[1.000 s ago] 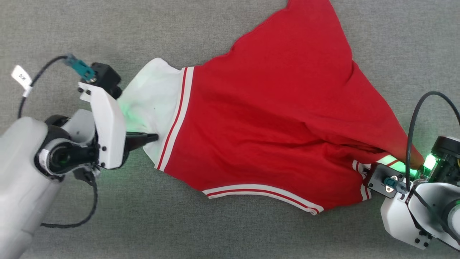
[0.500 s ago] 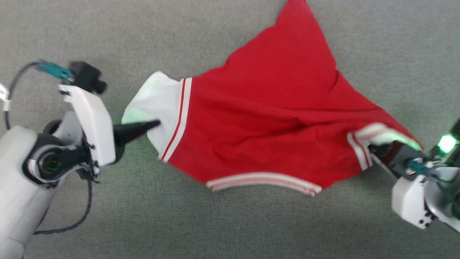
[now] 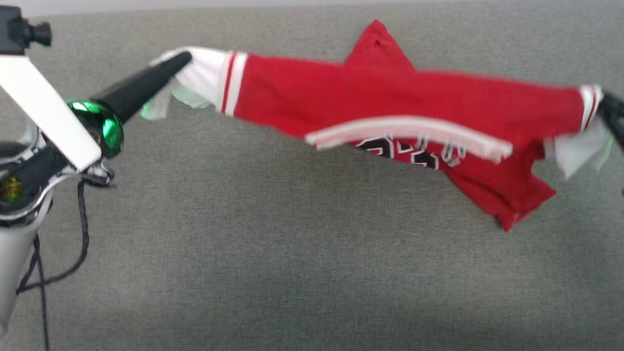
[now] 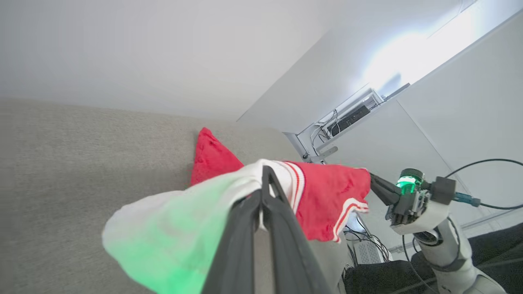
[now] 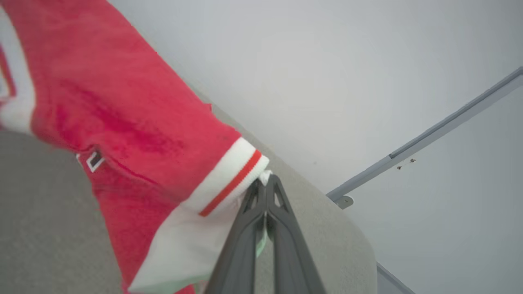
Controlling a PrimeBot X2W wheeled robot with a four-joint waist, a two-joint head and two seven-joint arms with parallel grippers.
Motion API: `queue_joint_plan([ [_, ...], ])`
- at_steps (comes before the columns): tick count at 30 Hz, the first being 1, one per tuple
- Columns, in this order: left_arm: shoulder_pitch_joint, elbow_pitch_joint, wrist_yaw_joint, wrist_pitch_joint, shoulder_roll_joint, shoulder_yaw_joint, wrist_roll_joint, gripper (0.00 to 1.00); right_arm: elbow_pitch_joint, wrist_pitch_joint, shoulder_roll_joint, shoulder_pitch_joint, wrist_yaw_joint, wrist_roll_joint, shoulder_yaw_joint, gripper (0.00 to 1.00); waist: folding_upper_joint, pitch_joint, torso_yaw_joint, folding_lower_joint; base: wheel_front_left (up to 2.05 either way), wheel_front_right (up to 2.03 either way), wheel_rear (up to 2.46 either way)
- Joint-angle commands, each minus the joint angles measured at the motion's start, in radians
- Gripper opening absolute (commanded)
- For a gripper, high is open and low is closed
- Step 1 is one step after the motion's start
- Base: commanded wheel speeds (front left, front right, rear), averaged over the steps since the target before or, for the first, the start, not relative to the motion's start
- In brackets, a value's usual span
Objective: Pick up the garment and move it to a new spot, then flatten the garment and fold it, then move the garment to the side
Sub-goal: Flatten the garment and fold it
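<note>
The surface (image 3: 292, 273) is a flat top covered in grey woven cloth, spanning the head view from side to side. Its far edge shows at the top of that view, against a pale wall (image 3: 195, 6). In the right wrist view the top ends in a rounded corner. The garment (image 3: 390, 97) hangs above the cloth for most of its length. One red corner at the far side appears to rest on it, though contact cannot be confirmed. A faint darker band crosses the near part.

Taut garment (image 3: 390, 107) bars the middle; grey surface (image 3: 292, 273) beneath lies open
</note>
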Motion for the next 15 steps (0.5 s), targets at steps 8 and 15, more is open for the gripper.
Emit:
queue_joint_plan([
  [8, -0.305, 0.280, 0.087, -0.157, -0.140, -0.010, 0.181, 0.00, 0.237, -0.001, 0.168, -0.443, -0.005, 0.075, 0.095, 0.00, 0.0000, 0.130, 0.010, 0.0000, 0.00, 0.00, 0.00],
  [15, -0.743, 0.636, 0.139, -0.440, -0.242, 0.015, 0.386, 0.00, 0.661, -0.052, 0.382, -0.981, -0.005, 0.103, 0.122, 0.00, 0.0000, 0.239, -0.003, 0.0000, 0.00, 0.00, 0.00],
])
